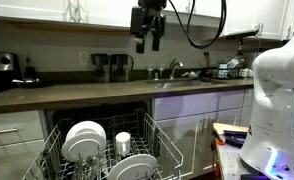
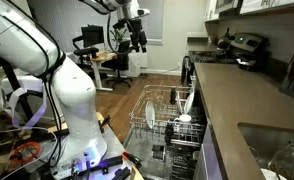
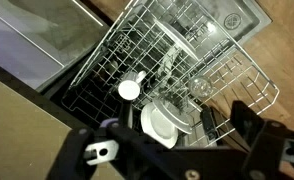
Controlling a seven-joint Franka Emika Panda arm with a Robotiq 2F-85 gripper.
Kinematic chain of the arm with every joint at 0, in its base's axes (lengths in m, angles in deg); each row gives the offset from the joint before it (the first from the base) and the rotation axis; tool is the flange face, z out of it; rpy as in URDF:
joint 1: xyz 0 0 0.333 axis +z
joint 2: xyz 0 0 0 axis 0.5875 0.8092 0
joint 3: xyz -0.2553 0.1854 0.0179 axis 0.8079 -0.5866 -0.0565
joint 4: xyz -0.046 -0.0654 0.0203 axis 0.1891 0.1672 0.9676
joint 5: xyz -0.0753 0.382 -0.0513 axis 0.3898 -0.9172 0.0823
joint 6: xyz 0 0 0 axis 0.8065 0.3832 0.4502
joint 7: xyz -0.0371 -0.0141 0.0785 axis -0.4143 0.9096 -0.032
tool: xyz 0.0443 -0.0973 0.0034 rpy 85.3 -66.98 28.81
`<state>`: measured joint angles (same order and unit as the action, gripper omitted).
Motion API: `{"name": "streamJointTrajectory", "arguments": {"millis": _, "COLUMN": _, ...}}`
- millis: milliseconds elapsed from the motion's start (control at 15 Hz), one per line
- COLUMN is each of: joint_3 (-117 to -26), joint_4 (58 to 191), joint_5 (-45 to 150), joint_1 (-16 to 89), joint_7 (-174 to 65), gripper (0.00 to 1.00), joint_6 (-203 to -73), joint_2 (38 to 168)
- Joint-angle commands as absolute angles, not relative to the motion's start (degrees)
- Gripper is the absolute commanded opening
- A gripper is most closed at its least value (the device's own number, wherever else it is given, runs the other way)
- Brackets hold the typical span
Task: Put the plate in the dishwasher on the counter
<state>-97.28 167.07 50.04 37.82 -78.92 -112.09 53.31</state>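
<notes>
The dishwasher (image 1: pixel 99 112) stands open under the dark counter (image 1: pixel 87 93), its white wire rack (image 1: pixel 169 140) pulled out. A single white plate (image 1: pixel 137 167) stands in the rack's front. My gripper (image 1: pixel 148 43) hangs high above the counter and rack, open and empty; it also shows in an exterior view (image 2: pixel 137 40). In the wrist view my gripper (image 3: pixel 172 150) looks down on the rack (image 3: pixel 137 50), far above it. The single plate stands apart from the overlapping pair.
A pair of overlapping white plates (image 1: pixel 84 140) and a small white cup (image 1: pixel 123 142) stand in the rack; the wrist view shows them too, plates (image 3: pixel 162 122) and cup (image 3: pixel 130 90). A sink (image 1: pixel 177 82) is set into the counter. Two pitchers stand at the wall.
</notes>
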Motion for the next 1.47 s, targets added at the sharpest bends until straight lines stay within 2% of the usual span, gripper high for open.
{"name": "streamJointTrajectory", "arguments": {"millis": 0, "joint_3": -96.2, "joint_4": 166.9, "joint_5": 50.8, "joint_1": 39.1, "joint_7": -79.5, "gripper": 1.0, "joint_6": -111.9, "joint_2": 53.6}}
{"name": "streamJointTrajectory", "arguments": {"millis": 667, "joint_3": -95.8, "joint_4": 167.0, "joint_5": 50.3, "joint_1": 39.4, "joint_7": -78.4, "gripper": 1.0, "joint_6": -113.1, "joint_2": 54.7}}
{"name": "streamJointTrajectory", "arguments": {"millis": 933, "joint_3": -92.0, "joint_4": 167.4, "joint_5": 48.9, "joint_1": 41.3, "joint_7": -70.1, "gripper": 1.0, "joint_6": -120.2, "joint_2": 61.3}}
{"name": "streamJointTrajectory", "arguments": {"millis": 1400, "joint_3": -85.9, "joint_4": 163.7, "joint_5": 44.3, "joint_1": 44.8, "joint_7": -51.3, "gripper": 1.0, "joint_6": -128.5, "joint_2": 80.9}}
